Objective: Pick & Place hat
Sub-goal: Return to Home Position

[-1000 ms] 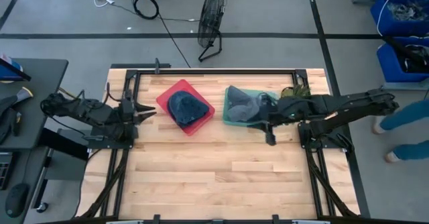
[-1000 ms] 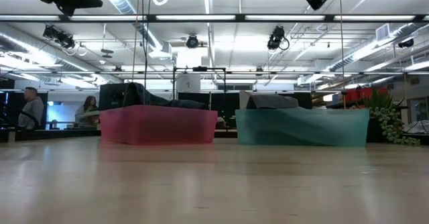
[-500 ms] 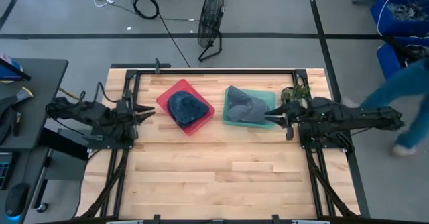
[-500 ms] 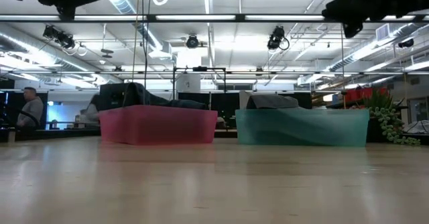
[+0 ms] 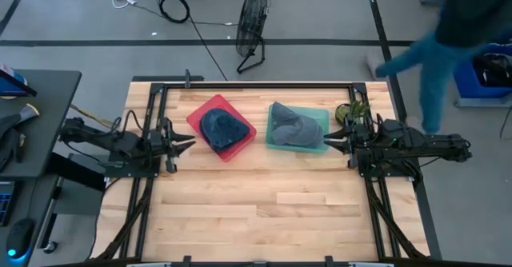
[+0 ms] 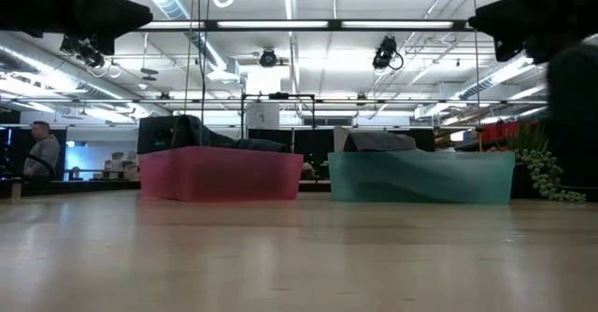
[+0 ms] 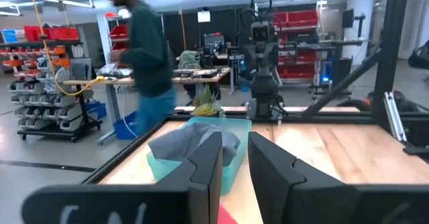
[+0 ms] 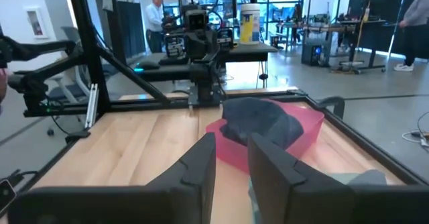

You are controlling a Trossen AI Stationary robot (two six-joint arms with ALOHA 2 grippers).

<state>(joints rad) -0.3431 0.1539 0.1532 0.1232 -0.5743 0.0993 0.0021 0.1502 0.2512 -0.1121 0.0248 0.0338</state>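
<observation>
A dark blue hat (image 5: 222,128) lies in a red bin (image 5: 197,115) at the table's far middle. To its right, a grey hat (image 5: 290,125) lies in a teal bin (image 5: 322,117). The low view shows both bins standing on the tabletop, the red bin (image 6: 220,174) and the teal bin (image 6: 420,178). My left gripper (image 5: 186,143) hovers just left of the red bin, open by a narrow gap, and touches nothing. My right gripper (image 5: 326,144) hovers at the teal bin's right side, also narrowly open. The right wrist view shows the blue hat (image 8: 261,120); the left wrist view shows the grey hat (image 7: 191,143).
A small green plant (image 5: 356,109) stands at the table's far right corner, close to my right arm. A person (image 5: 436,51) walks past beyond that corner. A floor fan (image 5: 252,15) stands behind the table. Bare wood (image 5: 256,203) spans the near half.
My right gripper has drawn back from over the teal bin toward the table's right edge, its arm folding in. My left gripper has moved a little right, toward the red bin. A person has walked along the table's right side toward the far corner.
</observation>
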